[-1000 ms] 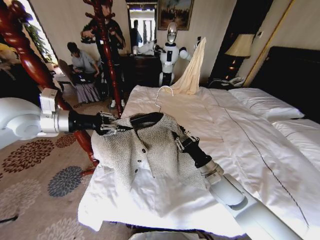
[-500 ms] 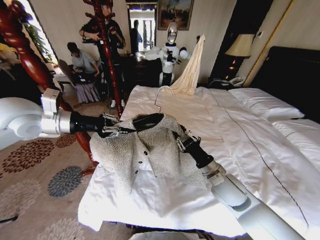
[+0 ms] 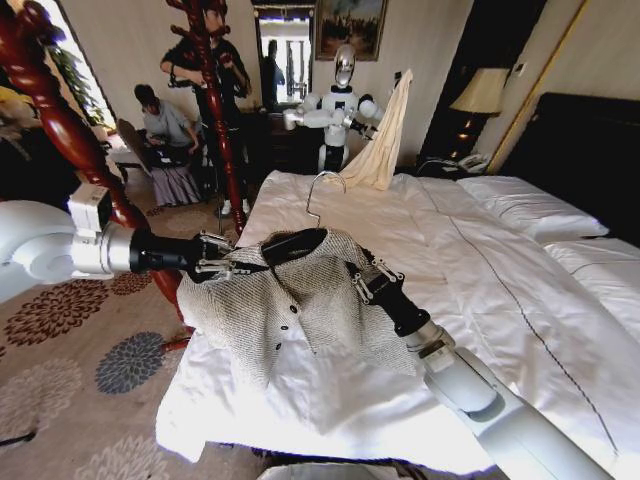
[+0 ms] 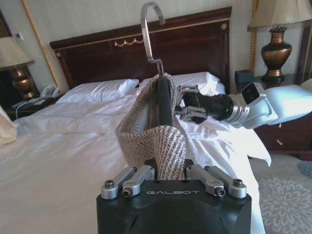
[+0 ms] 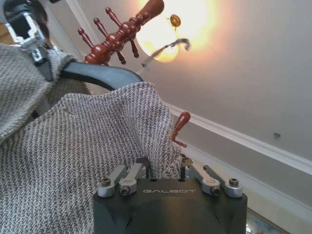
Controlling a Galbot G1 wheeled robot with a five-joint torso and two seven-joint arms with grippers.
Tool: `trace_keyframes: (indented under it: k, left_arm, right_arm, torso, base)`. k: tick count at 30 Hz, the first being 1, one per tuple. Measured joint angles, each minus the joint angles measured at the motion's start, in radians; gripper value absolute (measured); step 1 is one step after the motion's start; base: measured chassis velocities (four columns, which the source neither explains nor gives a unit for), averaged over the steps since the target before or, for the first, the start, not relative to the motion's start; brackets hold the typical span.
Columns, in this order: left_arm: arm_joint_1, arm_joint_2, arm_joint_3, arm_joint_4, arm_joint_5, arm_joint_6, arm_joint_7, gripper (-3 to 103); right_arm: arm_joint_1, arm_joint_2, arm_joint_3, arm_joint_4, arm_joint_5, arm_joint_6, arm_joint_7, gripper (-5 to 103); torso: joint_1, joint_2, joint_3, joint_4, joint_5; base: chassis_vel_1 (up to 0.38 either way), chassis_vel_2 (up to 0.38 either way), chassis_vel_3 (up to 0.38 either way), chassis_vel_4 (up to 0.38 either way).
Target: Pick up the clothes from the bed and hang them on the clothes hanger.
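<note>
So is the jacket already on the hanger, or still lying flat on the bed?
On the hanger: the black clothes hanger sits inside the jacket shoulders, hook up, while the left gripper holds one shoulder and the right gripper opens on the other above the bed.

bed [image 3: 520,270] | white duvet [image 3: 330,400] | pillows [image 3: 525,205] at headboard [image 3: 590,150]

My left arm reaches in level from the left, its gripper [image 3: 222,267] pinched tight on the jacket's [image 3: 300,310] shoulder. My right arm angles up from below, its gripper [image 3: 362,280] opening on the opposite shoulder.
</note>
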Motion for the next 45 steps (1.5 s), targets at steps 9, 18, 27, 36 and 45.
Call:
trace_keyframes:
  k: [9, 18, 27, 36, 45]
  left_arm:
    - [0.006, -0.020, 0.009, 0.018, 0.027, 0.001, 0.002, 22]
    - [0.008, -0.030, 0.013, 0.018, 0.031, 0.001, -0.006, 22]
    - [0.006, -0.044, 0.014, 0.027, 0.047, -0.009, -0.012, 22]
    - [0.002, -0.084, 0.017, 0.027, 0.062, -0.023, -0.030, 22]
    - [-0.040, -0.187, -0.007, 0.064, 0.061, -0.036, -0.108, 22]
  right_arm:
    - [-0.006, 0.002, 0.013, 0.004, 0.033, 0.000, 0.003, 60]
    - [-0.011, 0.007, 0.010, 0.010, 0.038, -0.001, 0.003, 88]
    - [-0.011, 0.004, 0.026, 0.018, 0.101, 0.003, 0.003, 91]
    - [-0.010, 0.001, 0.039, 0.022, 0.141, 0.003, 0.007, 95]
    - [-0.001, -0.012, 0.088, 0.024, 0.177, 0.003, 0.025, 100]
  torso:
    - [0.000, 0.000, 0.000, 0.0001, -0.0001]
    - [0.000, 0.000, 0.000, 0.0001, 0.0000]
    - [0.000, 0.000, 0.000, 0.0000, 0.0000]
    - [0.000, 0.000, 0.000, -0.0001, 0.0000]
    - [0.000, 0.000, 0.000, 0.0001, -0.0001]
  base:
    - [0.000, 0.000, 0.000, 0.000]
    - [0.000, 0.000, 0.000, 0.000]
    - [0.000, 0.000, 0.000, 0.000]
    - [0.000, 0.000, 0.000, 0.000]
    - [0.000, 0.000, 0.000, 0.000]
